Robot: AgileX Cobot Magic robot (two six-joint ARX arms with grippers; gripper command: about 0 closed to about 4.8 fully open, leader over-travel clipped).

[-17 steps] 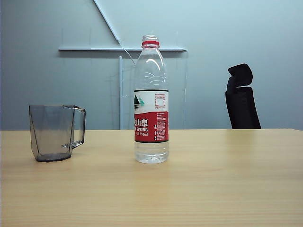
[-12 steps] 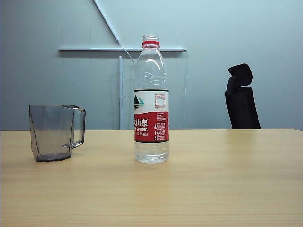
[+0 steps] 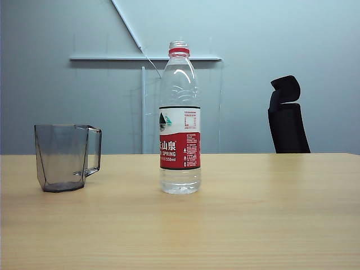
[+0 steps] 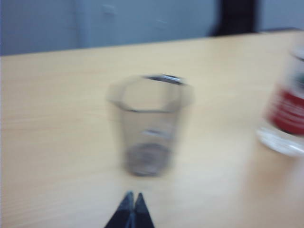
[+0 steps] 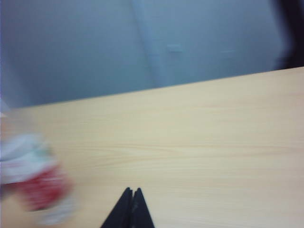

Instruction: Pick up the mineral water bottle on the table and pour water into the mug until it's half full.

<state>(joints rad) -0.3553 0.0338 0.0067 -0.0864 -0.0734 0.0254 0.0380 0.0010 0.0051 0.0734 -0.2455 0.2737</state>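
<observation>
You have the mineral water bottle standing upright near the middle of the bench, its long axis vertical and its open neck with the red ring pointing straight up. It is clear ribbed plastic with a rounded shoulder, wrapped in a white-and-red label, with clear water visible in the base below the label. The mug sits well apart from it toward the left, upright, mouth up: smoky grey see-through material with flat facets, tapering to a narrower base, its angular square handle turned toward the bottle. The bench is a pale tan wood-grain top, smooth and matte. Behind it you can see a black chair back against a blue-grey wall. Your left hand is closed, its two dark fingertips pressed together, holding nothing and aimed at the blurred mug just ahead of it. Your right hand is likewise closed and empty over bare bench, with the blurred bottle off to one side.
</observation>
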